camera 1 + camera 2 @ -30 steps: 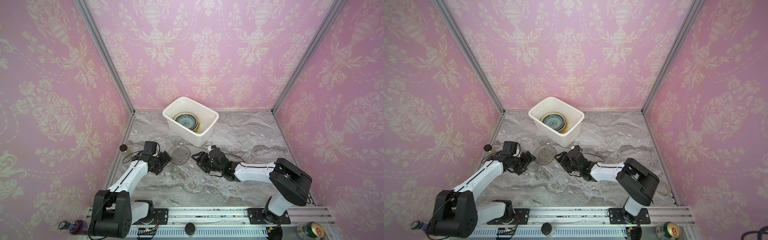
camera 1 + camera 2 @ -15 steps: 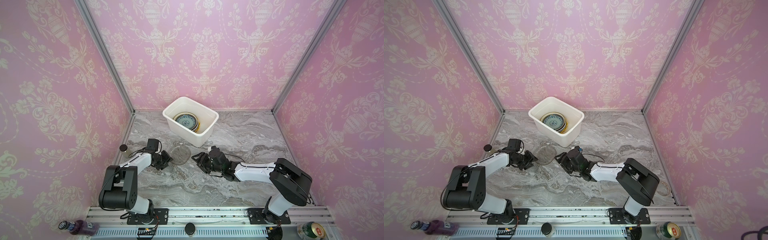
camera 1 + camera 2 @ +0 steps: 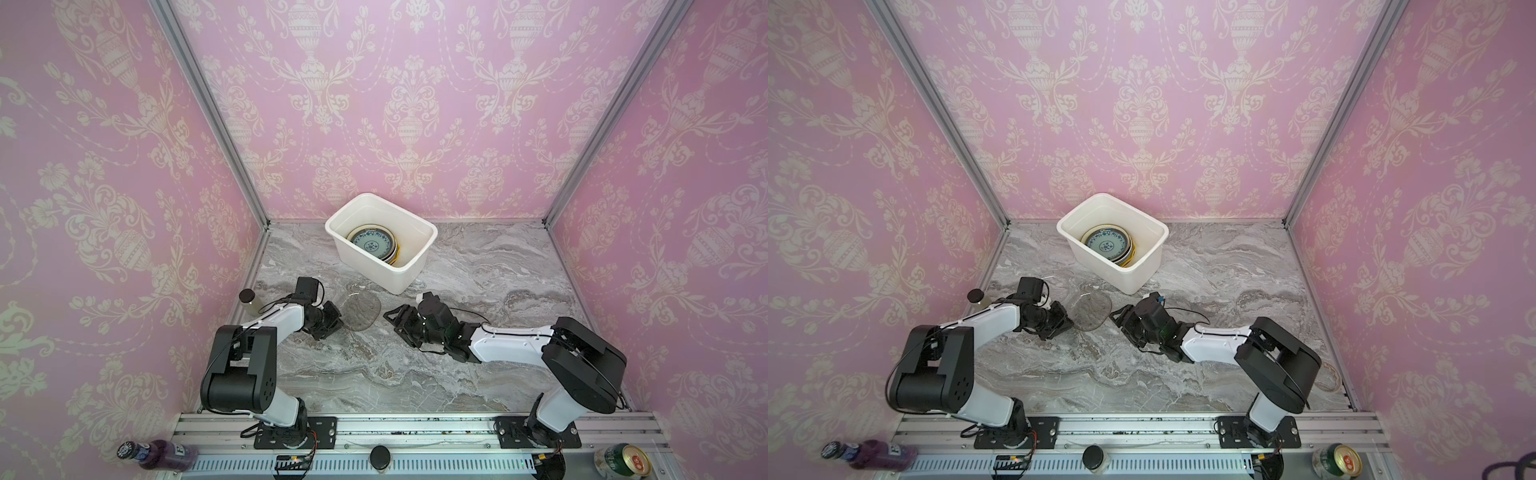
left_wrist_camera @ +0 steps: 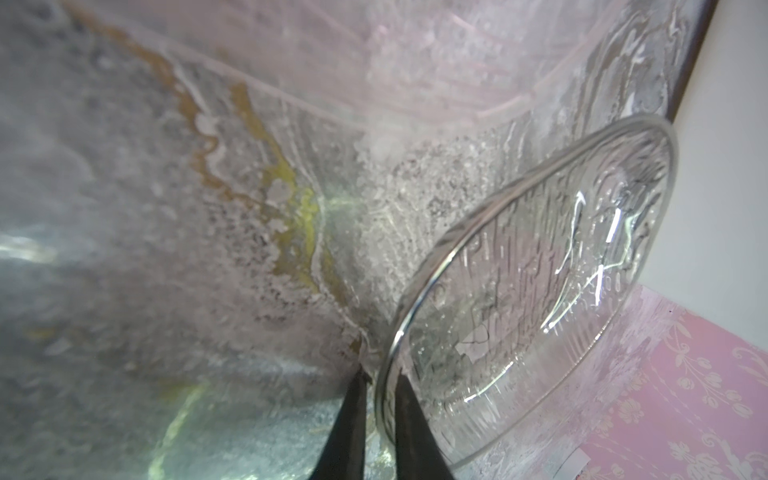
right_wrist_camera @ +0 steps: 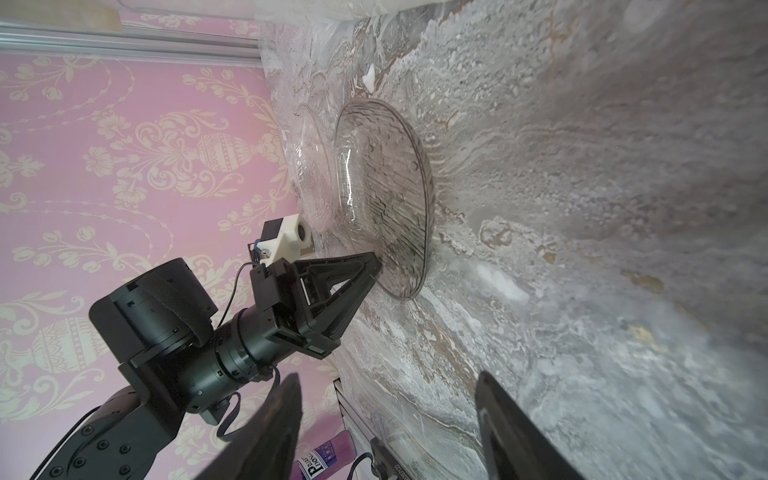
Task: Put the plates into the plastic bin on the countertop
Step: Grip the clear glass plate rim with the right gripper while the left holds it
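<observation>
A clear smoky glass plate point(image 3: 360, 309) point(image 3: 1091, 309) lies on the grey marble countertop point(image 3: 478, 365), in front of the white plastic bin point(image 3: 374, 272) point(image 3: 1102, 272). My left gripper point(image 3: 338, 322) point(image 3: 1070, 322) is shut on the plate's near-left rim. In the left wrist view its two dark fingers point(image 4: 353, 419) pinch that rim point(image 4: 384, 374). My right gripper point(image 3: 392, 322) point(image 3: 1119, 320) stands open and empty just right of the plate point(image 5: 386, 187), facing it. A blue patterned plate point(image 3: 371, 245) point(image 3: 1106, 245) tops a stack inside the bin.
A small dark-lidded jar point(image 3: 248, 301) stands by the left wall behind my left arm. A tape roll point(image 3: 1327, 376) lies at the right edge. On the front rail lie a purple bottle point(image 3: 158, 455) and a can point(image 3: 621, 461).
My left gripper has pushed in towards the glass plate and shut on its rim. The left arm's elbow has swung forward. The right arm has stayed put.
</observation>
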{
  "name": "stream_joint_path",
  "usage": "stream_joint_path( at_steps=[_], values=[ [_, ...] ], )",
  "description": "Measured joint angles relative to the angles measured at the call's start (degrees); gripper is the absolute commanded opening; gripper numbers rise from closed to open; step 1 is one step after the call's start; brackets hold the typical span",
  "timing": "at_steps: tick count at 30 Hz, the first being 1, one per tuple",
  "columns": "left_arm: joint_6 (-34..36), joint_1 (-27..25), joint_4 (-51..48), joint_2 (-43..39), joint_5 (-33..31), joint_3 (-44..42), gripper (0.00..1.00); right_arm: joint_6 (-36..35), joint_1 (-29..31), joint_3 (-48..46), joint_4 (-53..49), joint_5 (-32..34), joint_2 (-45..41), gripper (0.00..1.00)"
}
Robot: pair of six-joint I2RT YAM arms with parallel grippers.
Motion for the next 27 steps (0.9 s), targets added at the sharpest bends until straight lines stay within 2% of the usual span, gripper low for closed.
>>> stream_joint_path(
  at_steps=[4,11,16,20,27],
  values=[
    [0.02,0.0,0.0,0.0,0.22,-0.02,0.08,0.28,-0.15,0.0,-0.37,-0.02,-0.57,0.66],
    [0.9,-0.02,-0.46,-0.31,0.9,0.0,0.04,0.44,-0.55,0.0,-0.55,-0.09,-1.53,0.66],
    [2.75,-0.81,-4.13,-3.45,0.92,0.0,0.02,-1.7,-2.08,0.33,-3.85,-3.08,-2.99,0.67],
    [5.27,-2.82,-10.1,-8.7,0.9,1.33,0.0,-8.24,-3.89,4.48,-14.1,-6.54,-5.03,0.68],
    [8.94,-4.96,-20.96,-22.38,1.03,3.08,0.0,-26.32,-5.6,16.13,-36.74,-9.68,-13.49,0.69]
  ],
)
